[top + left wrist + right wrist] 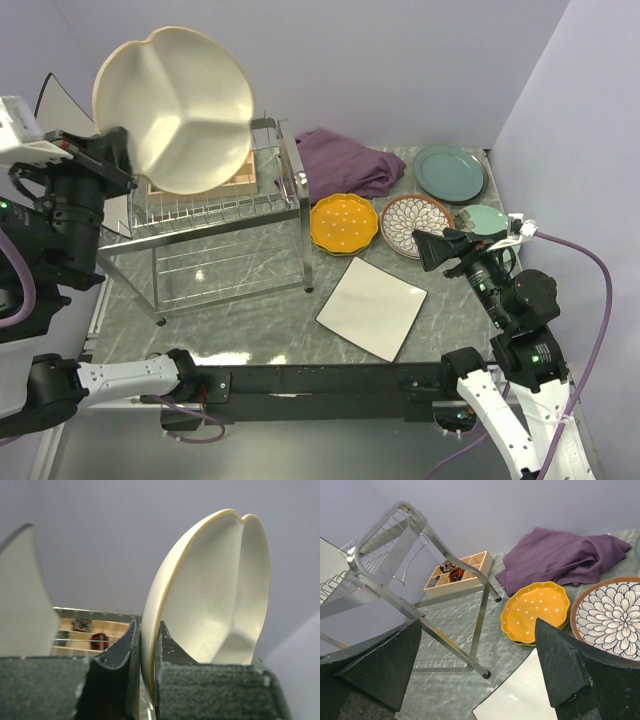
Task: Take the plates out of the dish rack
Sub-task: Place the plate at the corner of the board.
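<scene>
The left gripper pinches the rim of the cream plate, a bite its wrist view shows. The plate runs straight out from the jaws; the top view shows its hollow face, lifted above the dish rack. The right gripper gapes wide, empty

Location type: robot test cell set up as a mock kitchen counter. Indicators: plain lavender partition walls close off a marble-pattern worktop at the back and right. The left arm and right arm mount on a black rail at the near edge, with an exposed purple cable. Kitchen items present: wire dish rack, loose plates, purple cloth.
</scene>
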Controlling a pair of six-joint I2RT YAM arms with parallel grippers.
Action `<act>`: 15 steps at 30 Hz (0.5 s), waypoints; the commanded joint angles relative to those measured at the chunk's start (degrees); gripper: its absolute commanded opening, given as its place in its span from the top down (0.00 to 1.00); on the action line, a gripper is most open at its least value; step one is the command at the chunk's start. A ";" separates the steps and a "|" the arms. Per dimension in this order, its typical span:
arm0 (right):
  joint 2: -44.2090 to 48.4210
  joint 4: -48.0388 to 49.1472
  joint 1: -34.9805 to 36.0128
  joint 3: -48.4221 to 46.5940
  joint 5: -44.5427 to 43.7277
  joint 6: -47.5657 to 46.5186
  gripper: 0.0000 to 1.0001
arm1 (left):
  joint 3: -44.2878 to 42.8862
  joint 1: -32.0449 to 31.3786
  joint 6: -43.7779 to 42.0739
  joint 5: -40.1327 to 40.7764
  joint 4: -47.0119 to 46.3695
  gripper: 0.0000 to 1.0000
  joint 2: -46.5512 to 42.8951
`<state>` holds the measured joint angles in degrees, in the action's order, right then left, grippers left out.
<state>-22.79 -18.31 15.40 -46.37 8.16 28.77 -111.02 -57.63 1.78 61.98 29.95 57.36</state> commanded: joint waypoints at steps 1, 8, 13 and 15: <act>-0.33 1.78 0.33 0.23 0.36 -0.83 0.00 | 1.68 -0.38 15.17 -17.49 -7.80 0.99 -0.67; 1.43 7.04 0.33 1.45 10.80 0.05 0.00 | 6.16 -0.38 20.80 -27.07 -10.44 0.99 0.55; 3.45 15.29 0.25 3.56 19.94 4.09 0.00 | 7.31 -0.38 23.26 -33.40 -13.34 0.99 3.36; 3.80 17.59 0.25 4.27 21.71 6.02 0.00 | 7.14 -0.38 24.23 -36.20 -14.04 0.99 4.33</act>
<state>-20.34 -10.46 15.40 -43.27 21.71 31.00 -101.08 -57.76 18.11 34.22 33.67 62.78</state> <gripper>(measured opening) 0.998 0.116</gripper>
